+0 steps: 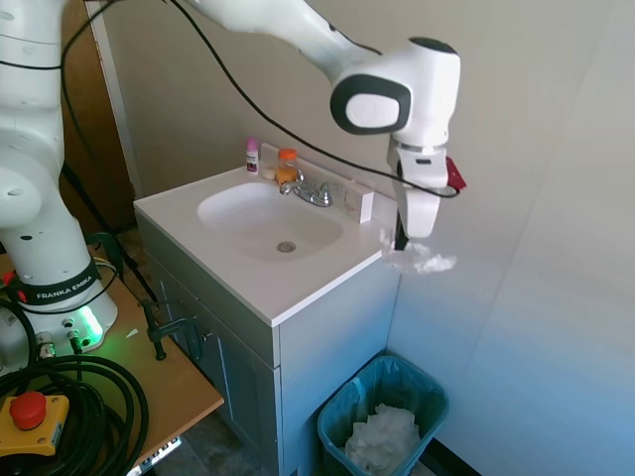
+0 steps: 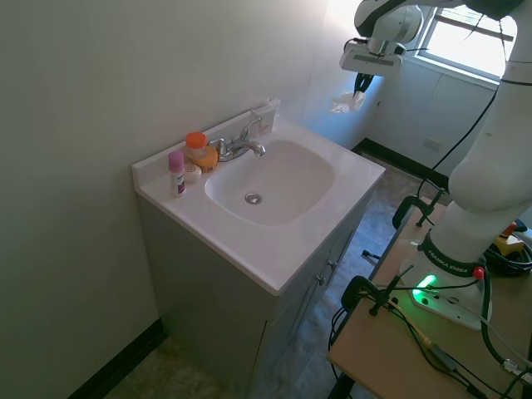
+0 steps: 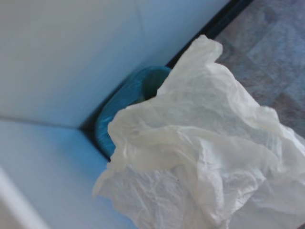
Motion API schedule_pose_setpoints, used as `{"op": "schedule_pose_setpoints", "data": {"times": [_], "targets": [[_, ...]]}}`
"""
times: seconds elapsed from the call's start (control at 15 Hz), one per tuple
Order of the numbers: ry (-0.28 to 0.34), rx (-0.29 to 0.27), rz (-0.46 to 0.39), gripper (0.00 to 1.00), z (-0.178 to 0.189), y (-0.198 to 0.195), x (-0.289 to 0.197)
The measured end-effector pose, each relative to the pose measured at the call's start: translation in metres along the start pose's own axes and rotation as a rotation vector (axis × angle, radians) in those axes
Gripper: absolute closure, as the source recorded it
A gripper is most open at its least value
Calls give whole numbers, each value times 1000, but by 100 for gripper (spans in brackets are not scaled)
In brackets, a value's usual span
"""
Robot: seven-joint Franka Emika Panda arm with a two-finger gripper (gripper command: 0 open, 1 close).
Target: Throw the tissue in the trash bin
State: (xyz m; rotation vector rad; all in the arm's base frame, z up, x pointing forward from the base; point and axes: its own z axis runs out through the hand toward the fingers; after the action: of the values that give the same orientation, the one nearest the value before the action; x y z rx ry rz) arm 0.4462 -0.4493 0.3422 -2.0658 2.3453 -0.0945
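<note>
A crumpled white tissue hangs in the air just past the sink cabinet's right edge, pinched in my gripper, which is shut on it. From the other side the tissue dangles under the gripper beyond the counter's far corner. In the wrist view the tissue fills most of the picture. The trash bin, lined with a teal-blue bag, stands on the floor below the gripper, against the cabinet's side. A part of the trash bin shows behind the tissue.
A heap of white paper lies inside the bin. The white sink cabinet carries a faucet, an orange-capped bottle and a pink-capped bottle. A wall stands close behind the gripper.
</note>
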Motion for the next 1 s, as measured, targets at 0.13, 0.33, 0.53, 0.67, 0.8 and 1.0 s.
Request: {"op": "schedule_pose_setpoints", "data": {"times": [0.13, 0.33, 0.53, 0.67, 0.8, 1.0], "targets": [[2, -58, 25, 100, 52, -21, 7], [4, -131, 31, 100, 123, -43, 10], [8, -162, 41, 0, 160, -53, 24], [3, -175, 46, 0, 165, -55, 34], [-7, -183, 44, 0, 165, -58, 39], [-16, -185, 31, 0, 165, -65, 40]]}}
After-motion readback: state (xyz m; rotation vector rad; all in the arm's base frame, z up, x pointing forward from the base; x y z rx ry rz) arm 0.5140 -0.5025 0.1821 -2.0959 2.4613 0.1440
